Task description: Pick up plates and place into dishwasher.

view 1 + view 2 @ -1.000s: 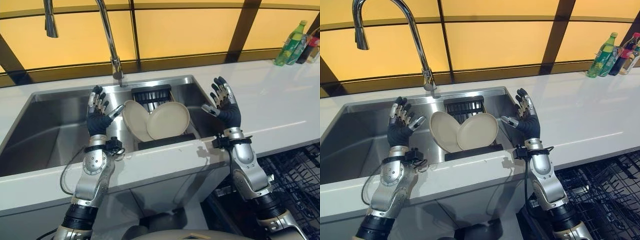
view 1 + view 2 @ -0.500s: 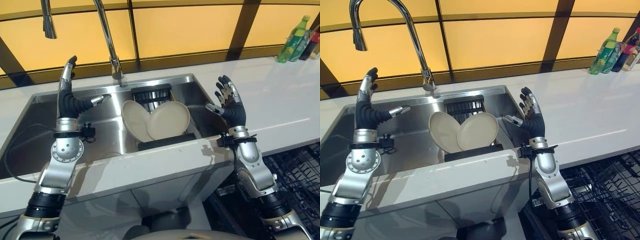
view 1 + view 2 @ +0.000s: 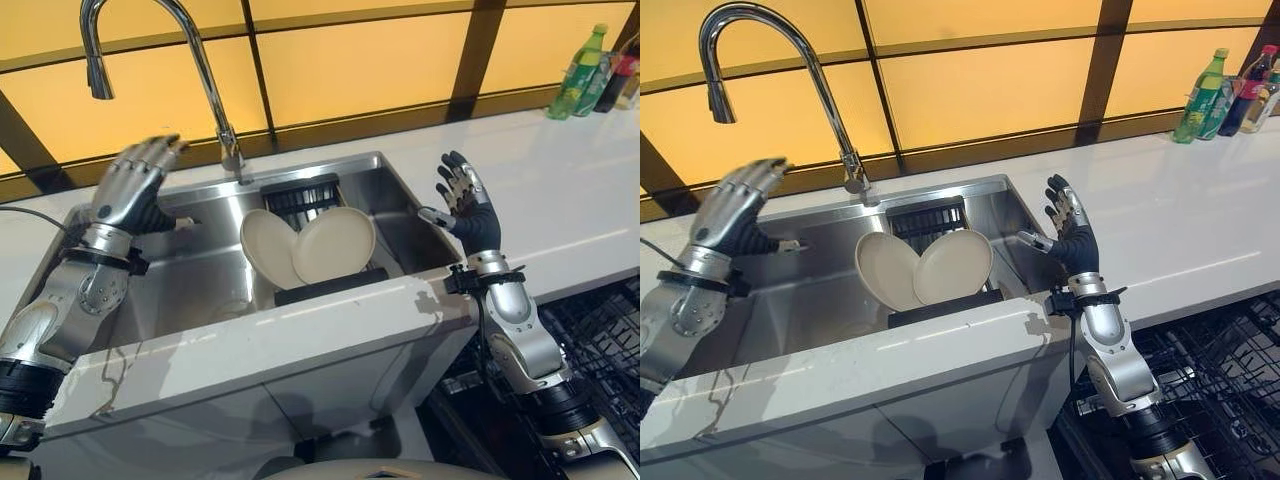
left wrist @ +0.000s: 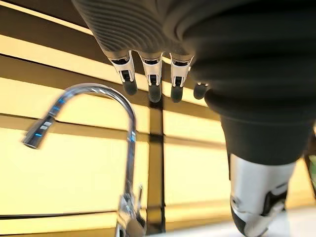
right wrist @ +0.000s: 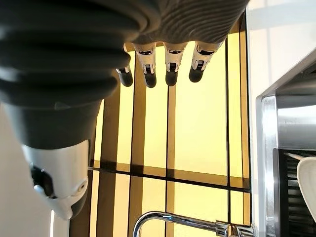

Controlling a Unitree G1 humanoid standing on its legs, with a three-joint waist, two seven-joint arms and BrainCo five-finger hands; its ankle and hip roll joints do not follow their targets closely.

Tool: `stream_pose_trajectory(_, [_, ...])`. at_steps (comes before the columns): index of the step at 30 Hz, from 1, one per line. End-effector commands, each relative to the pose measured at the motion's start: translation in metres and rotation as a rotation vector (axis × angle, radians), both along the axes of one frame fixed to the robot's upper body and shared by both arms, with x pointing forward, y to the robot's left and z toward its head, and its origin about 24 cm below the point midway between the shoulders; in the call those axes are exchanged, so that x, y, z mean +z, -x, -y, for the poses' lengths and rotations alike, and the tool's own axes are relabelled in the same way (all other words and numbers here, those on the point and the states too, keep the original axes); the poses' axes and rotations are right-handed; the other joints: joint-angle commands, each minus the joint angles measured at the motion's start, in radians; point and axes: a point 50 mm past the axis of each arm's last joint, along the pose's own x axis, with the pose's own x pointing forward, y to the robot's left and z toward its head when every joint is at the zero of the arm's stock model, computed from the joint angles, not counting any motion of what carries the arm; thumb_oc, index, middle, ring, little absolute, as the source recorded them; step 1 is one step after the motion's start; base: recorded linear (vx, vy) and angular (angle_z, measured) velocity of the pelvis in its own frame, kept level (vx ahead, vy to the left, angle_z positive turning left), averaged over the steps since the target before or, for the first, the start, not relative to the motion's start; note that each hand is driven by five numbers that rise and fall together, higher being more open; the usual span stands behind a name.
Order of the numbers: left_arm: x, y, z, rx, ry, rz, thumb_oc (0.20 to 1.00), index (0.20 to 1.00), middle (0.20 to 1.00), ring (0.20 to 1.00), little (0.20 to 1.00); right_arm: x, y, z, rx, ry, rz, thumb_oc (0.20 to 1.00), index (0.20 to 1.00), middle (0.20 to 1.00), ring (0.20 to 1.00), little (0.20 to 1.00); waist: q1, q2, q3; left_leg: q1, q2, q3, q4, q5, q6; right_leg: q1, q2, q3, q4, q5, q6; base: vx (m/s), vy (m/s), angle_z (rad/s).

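Two cream plates (image 3: 335,243) (image 3: 266,246) lean upright against each other on a black rack (image 3: 330,283) in the right part of the steel sink (image 3: 190,290). My left hand (image 3: 130,190) is raised over the sink's left part, well left of the plates, fingers straight and holding nothing. My right hand (image 3: 468,208) is held up over the sink's right rim, just right of the plates, fingers spread and empty. The wrist views show straight fingers (image 4: 150,84) (image 5: 168,66) with nothing between them.
A tall curved tap (image 3: 200,70) rises behind the sink. White worktop (image 3: 560,190) runs to the right, with bottles (image 3: 588,70) at its far right corner. An open dishwasher rack (image 3: 600,350) of dark wire sits low at the right.
My left hand has turned sharply and shifted a little to the left, away from the plates. The right hand has stayed nearly in place. The camera has shifted a little.
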Motion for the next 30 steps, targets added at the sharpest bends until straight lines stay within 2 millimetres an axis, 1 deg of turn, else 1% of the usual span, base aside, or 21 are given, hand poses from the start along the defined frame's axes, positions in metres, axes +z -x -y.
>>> stream_pose_trajectory(1, [0.026,-0.01,-0.004,0.029,-0.308,0.115,1.0,1.0,1.0,1.0,1.0,0.027,-0.006,0.009,0.013,0.002,0.111,1.0,1.0,1.0,1.0,1.0,0.004,0.013,-0.042,0.112,0.062,0.03,0.02,-0.159,-0.043,-0.17,-0.057,0.027,0.014,0.135,0.057,0.04,0.028,-0.03])
stream_pose_trajectory(3, [0.026,-0.012,-0.008,0.026,-0.361,0.105,1.0,1.0,1.0,1.0,1.0,0.028,-0.008,0.007,0.023,0.006,0.105,1.0,1.0,1.0,1.0,1.0,-0.003,0.015,-0.042,0.111,0.06,0.036,0.021,-0.159,-0.043,-0.173,-0.058,0.031,0.015,0.139,0.059,0.04,0.032,-0.05])
stream_pose_trajectory(5, [0.029,-0.014,-0.002,0.01,-0.424,0.1,1.0,1.0,1.0,1.0,1.0,0.03,-0.009,0.009,0.022,0.01,0.104,1.0,1.0,1.0,1.0,1.0,-0.005,0.016,-0.038,0.111,0.06,0.039,0.022,-0.159,-0.042,-0.175,-0.06,0.03,0.015,0.14,0.059,0.03,0.026,-0.08])
stream_pose_trajectory(9, [0.025,-0.017,0.008,-0.044,-0.472,0.085,1.0,1.0,1.0,1.0,1.0,0.028,-0.009,0.007,0.022,0.01,0.098,1.0,1.0,1.0,1.0,1.0,-0.009,0.015,-0.035,0.11,0.057,0.041,0.022,-0.161,-0.038,-0.18,-0.06,0.033,0.018,0.142,0.061,0.05,0.011,-0.01])
stream_pose_trajectory(14, [0.015,-0.016,0.014,-0.1,-0.524,0.05,1.0,1.0,1.0,1.0,1.0,0.023,-0.007,0.012,0.014,0.011,0.072,1.0,1.0,1.0,1.0,1.0,-0.016,0.013,-0.037,0.111,0.055,0.045,0.02,-0.163,-0.034,-0.183,-0.061,0.041,0.017,0.145,0.066,0.07,0.011,-0.04])
stream_pose_trajectory(24, [0.001,-0.013,0.028,-0.206,-0.576,-0.025,1.0,1.0,1.0,1.0,1.0,0.013,-0.002,0.015,-0.001,0.009,0.034,1.0,1.0,1.0,1.0,1.0,-0.024,0.009,-0.033,0.112,0.052,0.051,0.018,-0.165,-0.029,-0.189,-0.067,0.046,0.017,0.15,0.074,0.08,0.015,0.0])
stream_pose_trajectory(27, [-0.007,-0.011,0.032,-0.235,-0.59,-0.098,1.0,1.0,1.0,1.0,1.0,0.009,0.001,0.017,-0.008,0.011,0.017,1.0,1.0,1.0,1.0,1.0,-0.029,0.009,-0.03,0.113,0.05,0.052,0.016,-0.166,-0.027,-0.191,-0.07,0.05,0.016,0.153,0.079,0.08,0.028,-0.01])
stream_pose_trajectory(30, [-0.01,-0.009,0.031,-0.226,-0.594,-0.15,1.0,1.0,1.0,1.0,1.0,0.006,0.002,0.019,-0.01,0.015,0.004,1.0,1.0,1.0,1.0,1.0,-0.032,0.008,-0.027,0.114,0.049,0.053,0.015,-0.168,-0.025,-0.193,-0.073,0.055,0.017,0.154,0.083,0.07,0.032,-0.01])
